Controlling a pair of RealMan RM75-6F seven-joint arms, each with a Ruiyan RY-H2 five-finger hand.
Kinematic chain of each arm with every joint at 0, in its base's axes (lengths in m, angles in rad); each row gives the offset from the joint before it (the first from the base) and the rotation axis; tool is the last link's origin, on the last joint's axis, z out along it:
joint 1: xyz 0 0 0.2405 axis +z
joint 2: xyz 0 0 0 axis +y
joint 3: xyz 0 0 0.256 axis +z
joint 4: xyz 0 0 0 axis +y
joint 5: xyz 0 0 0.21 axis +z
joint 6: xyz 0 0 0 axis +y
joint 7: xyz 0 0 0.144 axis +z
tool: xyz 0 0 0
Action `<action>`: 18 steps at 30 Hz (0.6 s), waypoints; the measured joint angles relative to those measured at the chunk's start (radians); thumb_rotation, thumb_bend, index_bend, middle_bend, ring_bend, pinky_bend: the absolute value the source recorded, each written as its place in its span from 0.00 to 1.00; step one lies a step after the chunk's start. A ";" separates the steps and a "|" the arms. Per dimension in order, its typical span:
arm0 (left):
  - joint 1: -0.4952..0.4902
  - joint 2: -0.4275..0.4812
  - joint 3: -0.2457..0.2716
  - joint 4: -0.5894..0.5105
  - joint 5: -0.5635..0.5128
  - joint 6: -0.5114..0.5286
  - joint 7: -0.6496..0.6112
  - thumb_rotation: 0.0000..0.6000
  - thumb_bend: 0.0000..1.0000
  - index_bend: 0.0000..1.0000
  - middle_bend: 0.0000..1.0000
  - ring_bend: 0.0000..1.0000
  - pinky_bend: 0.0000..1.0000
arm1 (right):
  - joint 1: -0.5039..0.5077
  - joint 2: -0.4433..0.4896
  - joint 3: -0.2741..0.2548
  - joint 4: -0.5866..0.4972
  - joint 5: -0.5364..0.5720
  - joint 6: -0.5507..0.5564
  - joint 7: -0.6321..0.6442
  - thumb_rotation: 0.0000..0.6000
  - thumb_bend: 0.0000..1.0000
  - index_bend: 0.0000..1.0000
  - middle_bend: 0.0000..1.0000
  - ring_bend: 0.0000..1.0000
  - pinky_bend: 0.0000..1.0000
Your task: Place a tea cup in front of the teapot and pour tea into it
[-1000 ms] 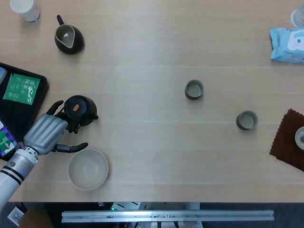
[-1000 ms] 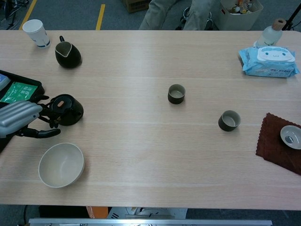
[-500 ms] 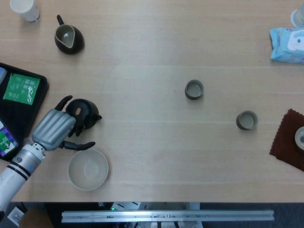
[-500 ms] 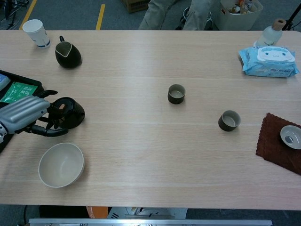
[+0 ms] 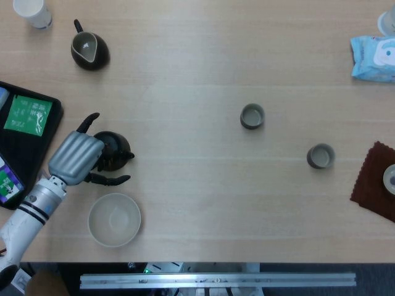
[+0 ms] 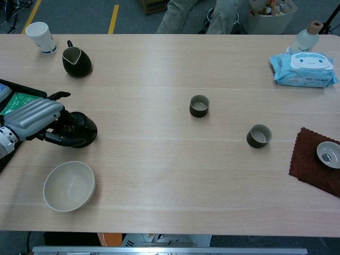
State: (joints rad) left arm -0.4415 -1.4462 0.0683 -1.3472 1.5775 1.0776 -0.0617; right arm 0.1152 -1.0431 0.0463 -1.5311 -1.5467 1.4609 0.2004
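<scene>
The dark teapot [image 5: 118, 151] [image 6: 85, 130] stands at the table's left side. My left hand [image 5: 75, 159] [image 6: 34, 117] lies over its left half with fingers curled round it and the thumb below; the lid is hidden under the hand. Two small tea cups stand apart to the right: one [image 5: 252, 116] [image 6: 199, 105] near the middle, the other [image 5: 320, 156] [image 6: 258, 136] further right and nearer. Neither cup is close to the teapot. My right hand shows in neither view.
A pale bowl [image 5: 114, 220] [image 6: 69, 186] sits just in front of the teapot. A dark pitcher [image 5: 89, 50] [image 6: 76, 61] and a white paper cup [image 6: 41, 36] stand far left. A black tray [image 5: 55, 117] lies left, wet wipes [image 6: 303, 69] and a brown cloth [image 6: 308, 162] right.
My left hand has slid right and further over the teapot, now covering its lid. The teapot has shifted slightly right and toward the table's near edge with it. The cups have not moved.
</scene>
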 measured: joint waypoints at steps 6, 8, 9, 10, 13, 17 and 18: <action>-0.010 0.002 -0.019 -0.027 -0.047 -0.034 -0.012 0.30 0.11 0.86 0.91 0.71 0.00 | 0.000 -0.001 0.003 0.004 0.001 0.001 0.005 1.00 0.18 0.37 0.38 0.26 0.22; -0.014 0.005 -0.025 -0.037 -0.061 -0.044 -0.011 0.27 0.11 0.88 0.93 0.73 0.00 | -0.001 -0.001 0.003 0.005 0.002 0.002 0.007 1.00 0.18 0.37 0.38 0.26 0.22; -0.015 0.006 -0.027 -0.042 -0.066 -0.047 -0.009 0.25 0.11 0.89 0.93 0.74 0.00 | -0.001 -0.001 0.003 0.006 0.002 0.002 0.007 1.00 0.18 0.37 0.38 0.26 0.22; -0.017 0.008 -0.030 -0.048 -0.073 -0.049 -0.007 0.23 0.11 0.91 0.94 0.75 0.00 | -0.002 -0.001 0.003 0.007 0.003 0.003 0.008 1.00 0.18 0.37 0.38 0.26 0.22; -0.018 0.010 -0.038 -0.062 -0.089 -0.051 0.000 0.18 0.11 0.93 0.97 0.77 0.00 | -0.004 -0.002 0.005 0.009 0.005 0.006 0.011 1.00 0.18 0.37 0.38 0.26 0.22; -0.013 0.008 -0.049 -0.073 -0.102 -0.036 0.013 0.17 0.11 0.98 1.00 0.82 0.00 | -0.007 -0.002 0.006 0.012 0.007 0.009 0.016 1.00 0.18 0.37 0.38 0.26 0.22; -0.012 0.007 -0.052 -0.075 -0.104 -0.030 0.017 0.17 0.11 0.99 1.00 0.82 0.00 | -0.007 -0.002 0.006 0.013 0.007 0.009 0.017 1.00 0.18 0.37 0.38 0.26 0.22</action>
State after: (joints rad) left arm -0.4532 -1.4393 0.0165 -1.4220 1.4733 1.0474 -0.0449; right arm 0.1082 -1.0456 0.0523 -1.5180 -1.5398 1.4703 0.2178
